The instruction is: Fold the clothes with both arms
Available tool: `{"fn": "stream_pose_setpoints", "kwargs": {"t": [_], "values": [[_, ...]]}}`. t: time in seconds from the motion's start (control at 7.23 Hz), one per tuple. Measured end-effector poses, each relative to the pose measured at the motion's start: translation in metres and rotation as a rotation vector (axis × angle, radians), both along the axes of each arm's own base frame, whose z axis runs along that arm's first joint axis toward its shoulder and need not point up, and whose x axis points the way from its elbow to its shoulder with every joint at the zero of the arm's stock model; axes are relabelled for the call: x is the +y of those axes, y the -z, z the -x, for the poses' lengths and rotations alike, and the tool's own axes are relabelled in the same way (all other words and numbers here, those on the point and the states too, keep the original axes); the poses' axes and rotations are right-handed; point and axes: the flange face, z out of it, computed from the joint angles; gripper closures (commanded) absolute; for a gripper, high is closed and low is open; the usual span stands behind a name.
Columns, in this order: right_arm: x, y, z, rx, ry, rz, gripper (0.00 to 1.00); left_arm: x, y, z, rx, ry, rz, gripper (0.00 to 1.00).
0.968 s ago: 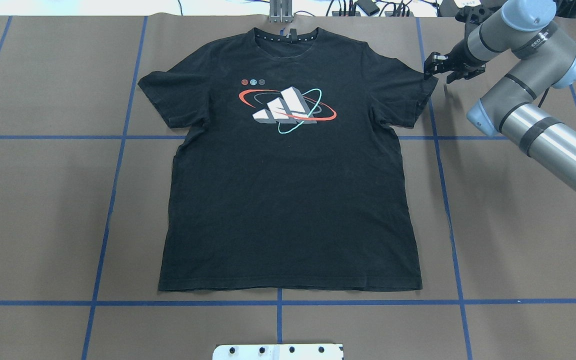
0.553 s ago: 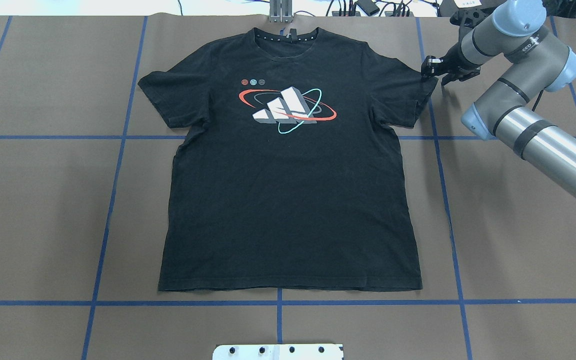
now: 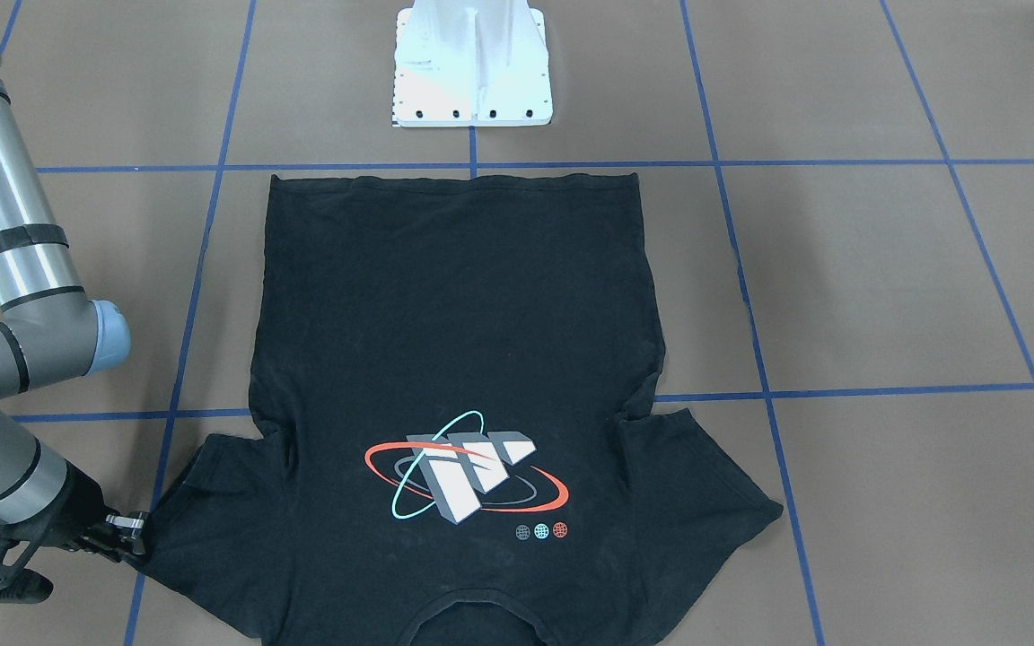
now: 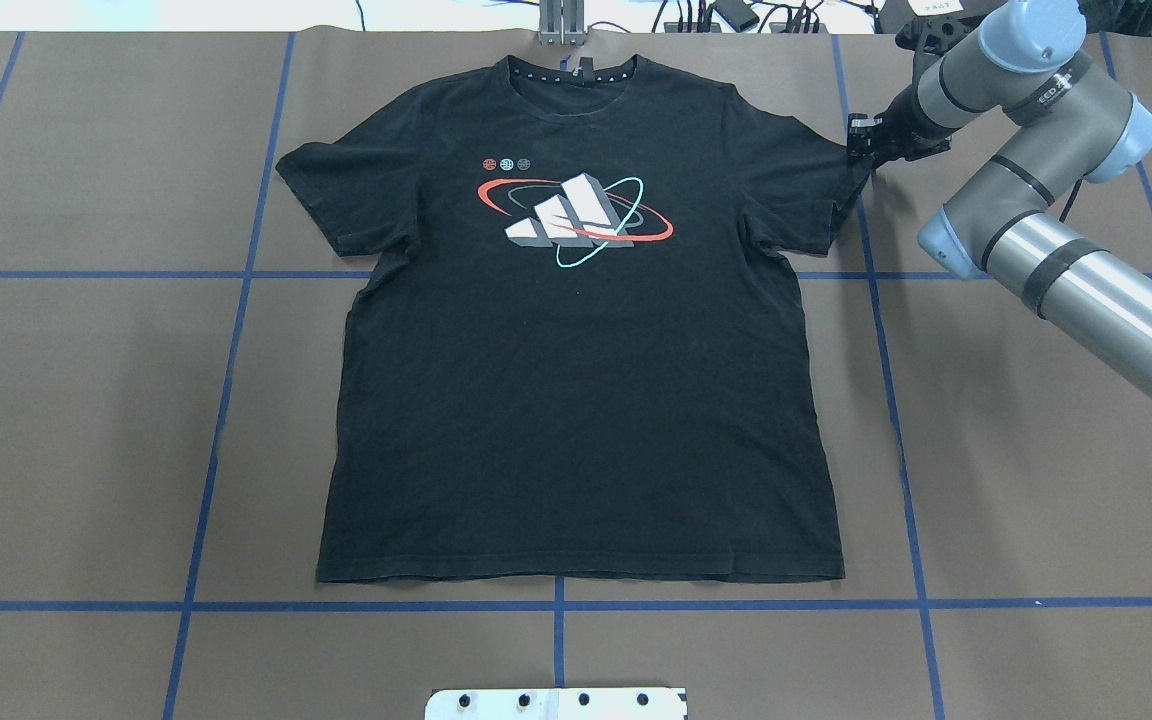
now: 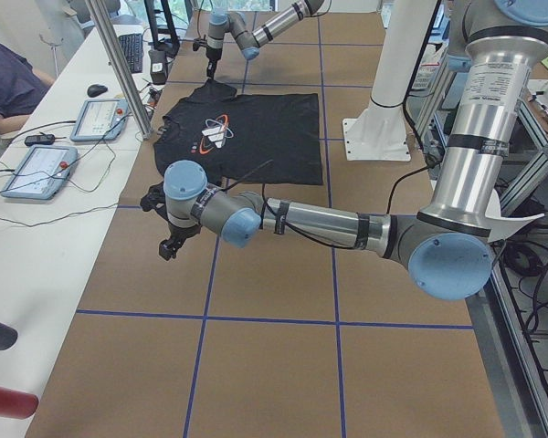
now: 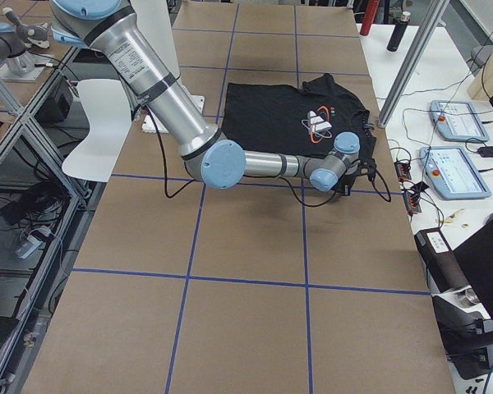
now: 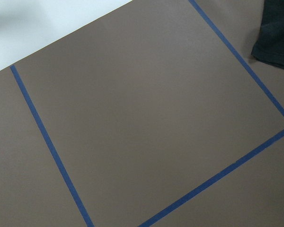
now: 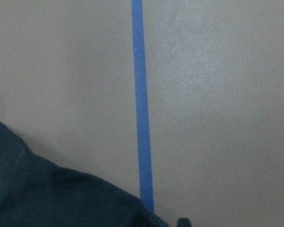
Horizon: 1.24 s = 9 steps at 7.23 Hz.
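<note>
The black T-shirt (image 4: 576,400) lies flat and face up on the brown table, collar at the far edge; it also shows in the front view (image 3: 445,314). My right gripper (image 4: 864,143) is at the outer tip of the shirt's right-hand sleeve, low over the table, its fingers closing on the sleeve hem (image 3: 133,536). The right wrist view has that sleeve corner (image 8: 47,198) at its bottom edge. My left gripper (image 5: 169,245) hangs above bare table well off the shirt's other side; it is open, though I cannot tell how far.
The white pedestal base (image 3: 472,63) stands at the robot's side of the table. Blue tape lines (image 4: 556,605) grid the brown surface. A metal post (image 4: 561,25) stands behind the collar. Control pendants (image 5: 36,169) and a seated person (image 5: 5,82) are at the white side bench.
My right gripper has barely moved; it was already at the sleeve's tip. The shirt has not shifted.
</note>
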Motion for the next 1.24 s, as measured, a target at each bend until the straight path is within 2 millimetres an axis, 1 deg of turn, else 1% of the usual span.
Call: {"fn": "stream_pose_setpoints", "kwargs": {"t": [0.28,0.41,0.55,0.69,0.83,0.97,1.11,1.24], "values": [[-0.002,0.005,-0.002,-0.006,-0.004,-0.006,1.00,0.000,-0.001,0.000,0.000,0.000,0.001,0.00],[-0.003,0.013,-0.004,-0.016,-0.014,-0.010,1.00,0.000,-0.001,0.000,-0.001,0.000,0.002,0.00],[-0.005,0.029,-0.003,-0.036,-0.033,-0.005,1.00,0.001,-0.001,0.000,-0.001,0.001,0.003,0.00],[-0.008,0.055,0.008,-0.054,-0.050,0.012,1.00,0.001,-0.002,0.000,-0.001,0.001,0.004,0.00],[-0.014,0.089,0.030,-0.050,-0.062,0.036,1.00,0.001,-0.002,0.000,-0.001,0.000,0.004,0.00],[-0.018,0.128,0.057,-0.028,-0.090,0.063,1.00,0.001,-0.003,0.000,-0.001,0.000,0.004,0.00],[-0.019,0.161,0.080,-0.012,-0.121,0.081,1.00,0.001,-0.003,0.000,-0.001,0.000,0.005,0.00],[-0.018,0.185,0.097,-0.012,-0.138,0.092,1.00,0.001,-0.003,0.000,-0.001,0.000,0.006,0.00]]}}
